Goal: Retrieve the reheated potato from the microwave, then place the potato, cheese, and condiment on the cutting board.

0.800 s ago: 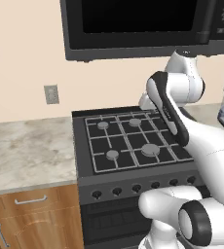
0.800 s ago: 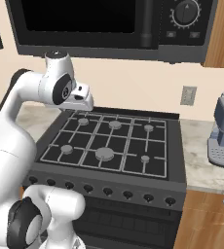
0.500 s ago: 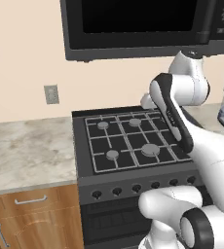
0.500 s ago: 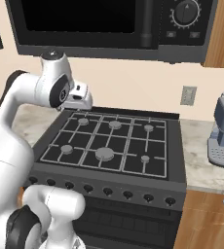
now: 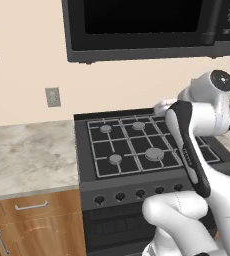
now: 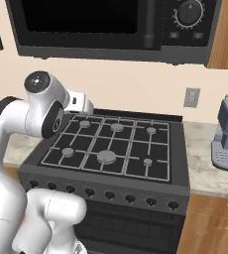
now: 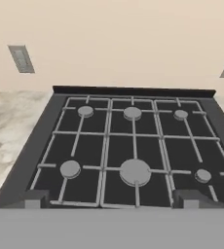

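Note:
The microwave (image 5: 142, 25) hangs above the stove as a black box with its dark glass door shut; its round knob (image 6: 188, 12) sits on the panel at the right. My gripper (image 7: 111, 200) is open with nothing between its fingertips (image 7: 33, 199), and it looks down over the stove's burners. The white hand (image 6: 79, 101) hovers over the middle of the stove's front, well below the microwave. The potato, cheese, condiment and cutting board are out of view.
A black gas stove (image 5: 132, 145) with several burners lies under the hand. Marble counter (image 5: 27, 155) runs to its left above wooden drawers. A grey coffee machine (image 6: 227, 134) stands on the right counter. A wall outlet (image 6: 191, 97) is behind it.
The arm's upper joint has sunk lower and drawn back toward the base. The stove, the microwave and the base have not shifted.

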